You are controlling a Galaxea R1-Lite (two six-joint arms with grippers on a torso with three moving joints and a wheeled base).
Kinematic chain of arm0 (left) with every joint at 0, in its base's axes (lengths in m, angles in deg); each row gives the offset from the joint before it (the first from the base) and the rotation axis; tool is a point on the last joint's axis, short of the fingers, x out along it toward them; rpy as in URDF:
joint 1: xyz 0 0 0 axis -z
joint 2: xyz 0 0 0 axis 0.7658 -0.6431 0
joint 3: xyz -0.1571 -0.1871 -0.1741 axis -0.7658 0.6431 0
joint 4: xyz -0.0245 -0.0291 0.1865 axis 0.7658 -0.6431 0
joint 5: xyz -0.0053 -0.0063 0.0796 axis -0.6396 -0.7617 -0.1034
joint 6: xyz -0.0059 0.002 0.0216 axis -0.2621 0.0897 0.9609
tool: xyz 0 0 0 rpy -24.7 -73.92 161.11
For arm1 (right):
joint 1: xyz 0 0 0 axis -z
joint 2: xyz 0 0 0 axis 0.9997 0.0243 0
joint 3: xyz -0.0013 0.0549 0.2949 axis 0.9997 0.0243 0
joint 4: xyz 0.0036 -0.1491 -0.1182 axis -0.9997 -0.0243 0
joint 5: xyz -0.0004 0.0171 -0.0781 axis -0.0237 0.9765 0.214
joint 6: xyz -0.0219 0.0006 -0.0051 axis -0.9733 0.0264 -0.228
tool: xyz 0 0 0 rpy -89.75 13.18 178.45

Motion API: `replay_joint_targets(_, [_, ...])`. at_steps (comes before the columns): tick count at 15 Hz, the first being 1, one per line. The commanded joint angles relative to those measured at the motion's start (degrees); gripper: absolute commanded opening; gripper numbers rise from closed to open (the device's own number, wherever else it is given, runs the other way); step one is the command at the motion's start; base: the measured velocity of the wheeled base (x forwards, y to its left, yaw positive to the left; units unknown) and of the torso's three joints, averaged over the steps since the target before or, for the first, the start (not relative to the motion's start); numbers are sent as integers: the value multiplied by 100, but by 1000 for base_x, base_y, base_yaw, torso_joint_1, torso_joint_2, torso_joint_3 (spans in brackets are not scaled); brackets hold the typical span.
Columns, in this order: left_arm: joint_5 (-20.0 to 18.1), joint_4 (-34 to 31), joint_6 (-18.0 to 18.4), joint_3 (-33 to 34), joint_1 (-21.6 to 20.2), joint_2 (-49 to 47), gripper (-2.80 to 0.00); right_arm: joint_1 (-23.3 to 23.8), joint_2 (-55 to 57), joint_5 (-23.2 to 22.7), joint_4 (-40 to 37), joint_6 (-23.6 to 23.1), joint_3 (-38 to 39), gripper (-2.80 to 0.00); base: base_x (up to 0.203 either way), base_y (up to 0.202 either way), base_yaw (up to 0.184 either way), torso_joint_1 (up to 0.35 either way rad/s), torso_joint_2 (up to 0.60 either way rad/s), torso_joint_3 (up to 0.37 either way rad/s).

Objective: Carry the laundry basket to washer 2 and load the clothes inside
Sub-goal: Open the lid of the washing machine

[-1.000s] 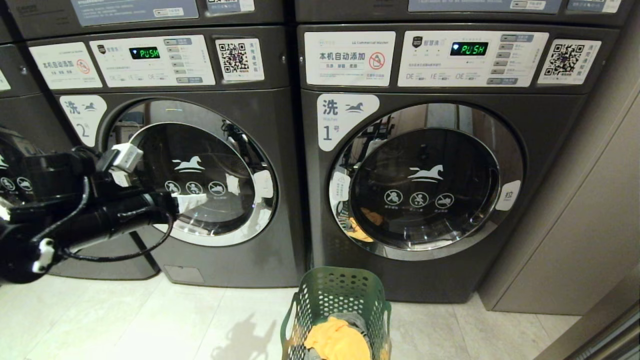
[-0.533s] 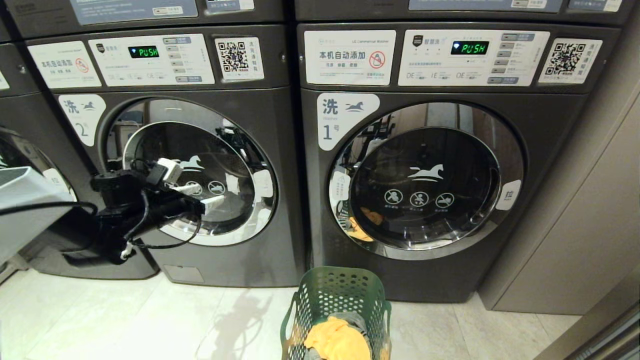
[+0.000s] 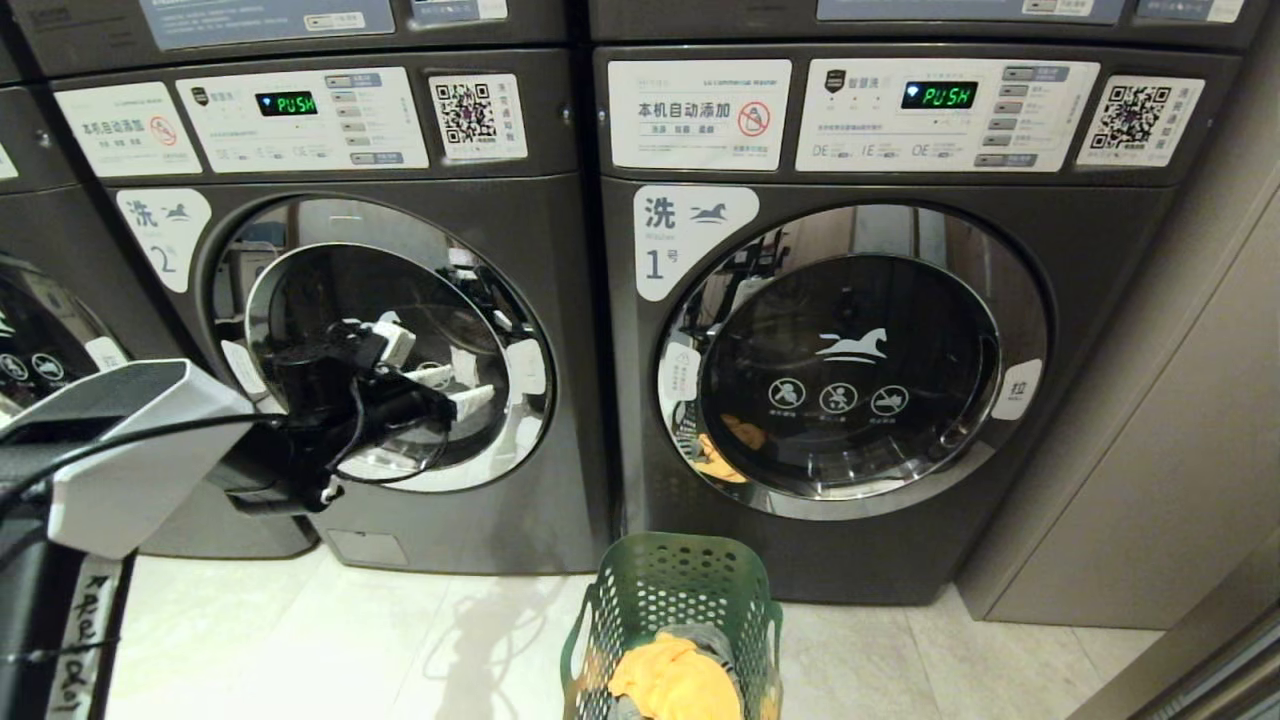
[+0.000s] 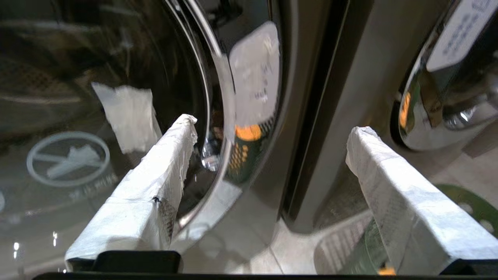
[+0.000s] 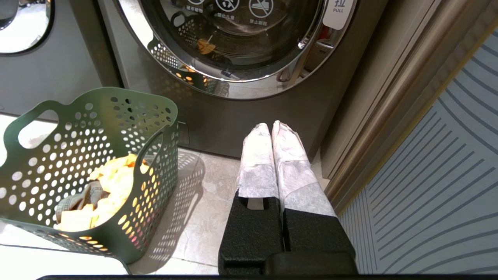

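Washer 2 (image 3: 380, 340) stands at the left, dark grey, with its round chrome-rimmed door closed. My left gripper (image 3: 462, 388) reaches across the door glass and is open with nothing between its white-wrapped fingers. It hangs just short of the white pull tab (image 3: 526, 366) on the door's right rim. In the left wrist view the left gripper (image 4: 272, 128) frames the chrome rim (image 4: 223, 128) and the tab (image 4: 255, 74). The laundry basket (image 3: 670, 600) stands on the floor before washer 1, holding yellow and grey clothes (image 3: 672, 680). My right gripper (image 5: 271, 126) hangs shut beside the basket (image 5: 89, 167).
Washer 1 (image 3: 850, 360) stands closed to the right of washer 2, with a beige wall panel (image 3: 1180, 450) beyond it. Part of another washer's door (image 3: 40, 340) shows at the far left. Pale floor tiles (image 3: 330, 640) lie between the basket and washer 2.
My left arm has stretched out to the right across washer 2's door, carrying the open gripper from the door's left edge toward the pull tab. The basket has not moved.
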Motion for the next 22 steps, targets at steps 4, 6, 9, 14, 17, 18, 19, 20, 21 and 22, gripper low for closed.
replay_joint_targets(4, [50, 395, -107, -878, 74, -749, 0, -2, 9, -1, -1, -12, -1, -280, 0, 0, 0, 0, 0, 0])
replay_joint_targets(6, [51, 395, -118, -1022, 74, -854, 0, -2, 9, -1, -1, -12, -1, -280, 0, 0, 0, 0, 0, 0])
replay_joint_targets(9, [42, 396, -156, -1259, 167, -1032, 0, -2, 9, -1, -1, -12, -1, -280, 0, 0, 0, 0, 0, 0])
replay_joint_targets(14, [50, 386, -254, -1624, 313, -1302, 0, -2, 9, -1, -1, -6, -1, -280, 0, 0, 0, 0, 0, 0])
replay_joint_targets(17, [51, 333, -270, -1916, 346, -1446, 0, -2, 9, -1, -1, -3, -1, -280, 0, 0, 0, 0, 0, 0])
replay_joint_targets(18, [51, 291, -266, -2009, 346, -1495, 0, -2, 9, -1, -1, -6, -1, -280, 0, 0, 0, 0, 0, 0])
replay_joint_targets(19, [62, 216, -256, -2179, 346, -1574, 0, -2, 9, -1, -1, -3, -1, -280, 0, 0, 0, 0, 0, 0])
replay_joint_targets(20, [97, 128, -247, -2278, 353, -1607, 0, -2, 9, -1, -1, -3, -1, -280, 0, 0, 0, 0, 0, 0])
replay_joint_targets(21, [162, 47, -239, -2352, 371, -1640, 0, -2, 9, -1, -1, -3, -1, -280, 0, 0, 0, 0, 0, 0])
replay_joint_targets(22, [194, 14, -231, -2407, 377, -1673, 0, -2, 9, -5, -1, -5, -1, -280, 0, 0, 0, 0, 0, 0])
